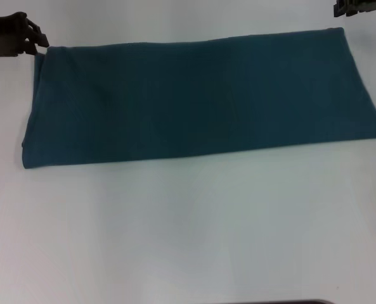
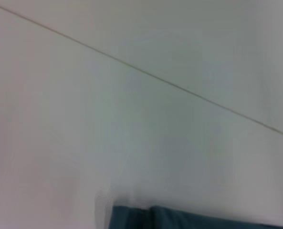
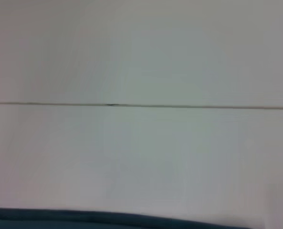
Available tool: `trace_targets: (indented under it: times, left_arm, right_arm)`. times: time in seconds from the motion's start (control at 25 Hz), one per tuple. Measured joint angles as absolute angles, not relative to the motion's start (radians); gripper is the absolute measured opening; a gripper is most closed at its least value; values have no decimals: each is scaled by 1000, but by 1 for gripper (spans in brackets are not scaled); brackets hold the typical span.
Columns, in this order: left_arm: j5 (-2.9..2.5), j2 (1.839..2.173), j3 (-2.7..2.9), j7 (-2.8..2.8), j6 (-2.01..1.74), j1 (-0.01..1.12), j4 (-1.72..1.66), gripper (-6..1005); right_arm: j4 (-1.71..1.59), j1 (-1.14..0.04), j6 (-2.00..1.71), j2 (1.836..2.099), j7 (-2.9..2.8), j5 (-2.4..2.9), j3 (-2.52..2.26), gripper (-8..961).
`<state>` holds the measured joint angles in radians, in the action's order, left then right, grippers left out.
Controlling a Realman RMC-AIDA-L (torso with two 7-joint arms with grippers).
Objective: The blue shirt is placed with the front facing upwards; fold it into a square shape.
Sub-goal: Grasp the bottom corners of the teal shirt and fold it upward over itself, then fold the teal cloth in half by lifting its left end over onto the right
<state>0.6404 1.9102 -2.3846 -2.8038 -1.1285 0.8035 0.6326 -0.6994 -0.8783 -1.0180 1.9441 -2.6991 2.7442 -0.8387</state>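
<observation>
The left gripper [image 1: 40, 43] sits at about ten o'clock in the head view, its dark fingertips right at the far left corner of the blue shirt [image 1: 200, 101]; whether they pinch the cloth or merely touch it cannot be told, but the fingers are nearly closed. The right gripper [image 1: 347, 9] shows only as a dark edge at about one o'clock, just beyond the shirt's far right corner and apart from it; its fingers cannot be made out.

The shirt is folded into a long, flat band. Its long axis runs from nine o'clock to three o'clock across the upper half of the head view, tilted slightly so the right end lies a little farther from the robot than the left. The near long edge is straight and smooth; the left end shows stacked layers at the fold. No lettering or label shows on the upturned face.

The left wrist view catches a corner of the shirt [image 2: 179, 218], with two layered edges. The right wrist view shows a thin dark strip of it [image 3: 84, 218].

It all rests on a plain white table [image 1: 188, 234], with a thin seam line [image 3: 141, 105] crossing the surface beyond the cloth.
</observation>
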Motion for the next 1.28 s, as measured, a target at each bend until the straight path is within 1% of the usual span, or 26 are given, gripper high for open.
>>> trace_targets:
  times: [0.04, 0.16, 0.2, 0.36, 0.4, 0.52, 0.8, 1.0, 1.12, 1.16, 1.2, 1.28]
  left_arm:
    - [640, 1910, -2385, -2808, -1128, 803, 634, 73]
    - [640, 1910, -2385, -2813, -1127, 801, 639, 274]
    - [640, 1909, -2386, -2814, -1127, 801, 639, 314]
    - [640, 1908, -2387, -2816, -1126, 801, 640, 475]
    - [641, 1908, -2387, -2816, -1126, 801, 640, 498]
    - [646, 1908, -2387, -2816, -1126, 802, 640, 568]
    - [648, 1916, -2387, -2816, -1136, 792, 675, 731]
    - [659, 1919, -2387, -2809, -1145, 785, 687, 732]
    - [720, 1929, -2399, -2771, -1168, 763, 723, 730]
    - [771, 1939, -2413, -2732, -1192, 743, 746, 729]
    - [826, 1950, -2437, -2690, -1220, 721, 772, 728]
    - [923, 1970, -2479, -2617, -1276, 680, 805, 726]
  right_arm:
    - [-699, -879, -1016, 1942, -2701, 2745, -843, 146]
    - [-699, -883, -1013, 1939, -2703, 2746, -849, 149]
    - [-699, -884, -1012, 1936, -2704, 2747, -849, 150]
    - [-699, -887, -1022, 1929, -2704, 2747, -849, 344]
    - [-699, -887, -1028, 1926, -2704, 2747, -847, 392]
    - [-699, -888, -1049, 1919, -2699, 2734, -844, 639]
    - [-701, -873, -1086, 1905, -2658, 2659, -828, 768]
    - [-700, -846, -1185, 1888, -2519, 2477, -738, 860]
    - [-713, -800, -1312, 1879, -2385, 2301, -678, 912]
    - [-722, -778, -1359, 1880, -2338, 2242, -666, 930]
    - [-734, -751, -1404, 1884, -2289, 2180, -656, 928]
    - [-761, -677, -1498, 1901, -2187, 2054, -645, 924]
